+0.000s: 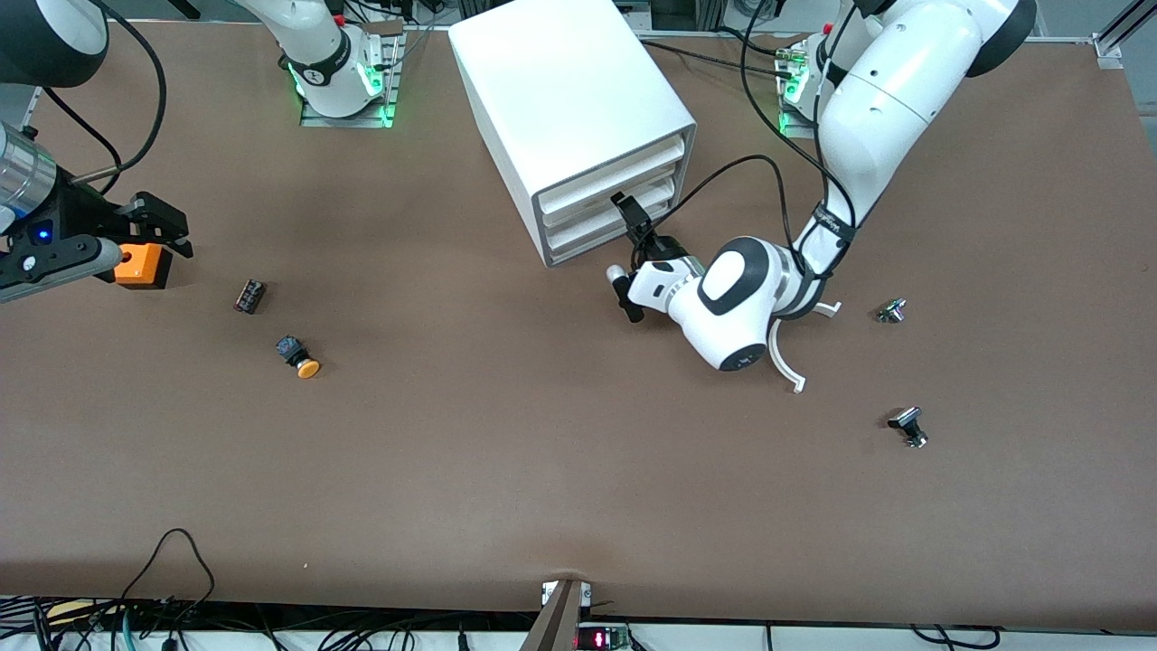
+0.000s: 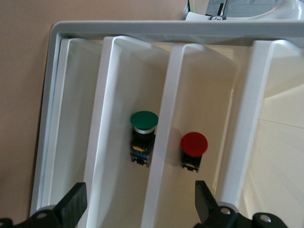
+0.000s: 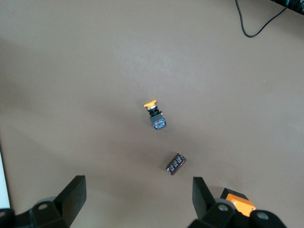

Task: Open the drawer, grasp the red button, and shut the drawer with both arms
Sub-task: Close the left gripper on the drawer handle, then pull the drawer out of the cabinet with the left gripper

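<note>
Front view, read across. Right gripper, jaws spread wide and holding nothing, is seen over the brown table at the right arm's end, above an orange box. Beside it lie a dark block and, nearer the camera, an orange-cap button; bare tabletop w/ open room surrounds them. White cabinet is set mid-table, front angled toward the left arm's end. Left gripper, also wide and empty, is held at the drawers' front. In the left wrist view the red button is seen in a drawer, cap facing that camera, a green button in the next one. Two small metal parts lie toward the left arm's end.
</note>
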### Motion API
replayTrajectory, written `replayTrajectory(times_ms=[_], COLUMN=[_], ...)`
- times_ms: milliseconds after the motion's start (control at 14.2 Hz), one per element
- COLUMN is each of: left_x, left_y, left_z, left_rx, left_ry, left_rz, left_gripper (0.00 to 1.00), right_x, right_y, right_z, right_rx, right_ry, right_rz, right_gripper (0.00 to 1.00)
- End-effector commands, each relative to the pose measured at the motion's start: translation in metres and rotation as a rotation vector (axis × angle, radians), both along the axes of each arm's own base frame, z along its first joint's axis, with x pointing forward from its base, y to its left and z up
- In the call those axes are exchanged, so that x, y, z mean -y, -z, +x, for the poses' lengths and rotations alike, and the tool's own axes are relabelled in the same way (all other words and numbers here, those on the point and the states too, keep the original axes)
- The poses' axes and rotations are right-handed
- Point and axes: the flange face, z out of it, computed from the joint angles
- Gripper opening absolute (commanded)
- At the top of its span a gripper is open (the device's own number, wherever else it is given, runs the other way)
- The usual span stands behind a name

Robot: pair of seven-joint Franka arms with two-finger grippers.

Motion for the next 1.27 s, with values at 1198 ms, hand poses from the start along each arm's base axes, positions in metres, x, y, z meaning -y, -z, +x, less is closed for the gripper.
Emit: replayTrajectory(times_ms=[1198], left_x=[0.018], left_y=[-0.014], left_z=[-0.027], left_rx=[-0.053], left_ry=[0.007], left_rz=[-0.066], left_gripper=[0.79], right_x=[0.010], right_y=[-0.001], right_z=[0.005], right_rx=[0.002], right_ry=[0.029], right_rz=[0.007], right_gripper=[1.00])
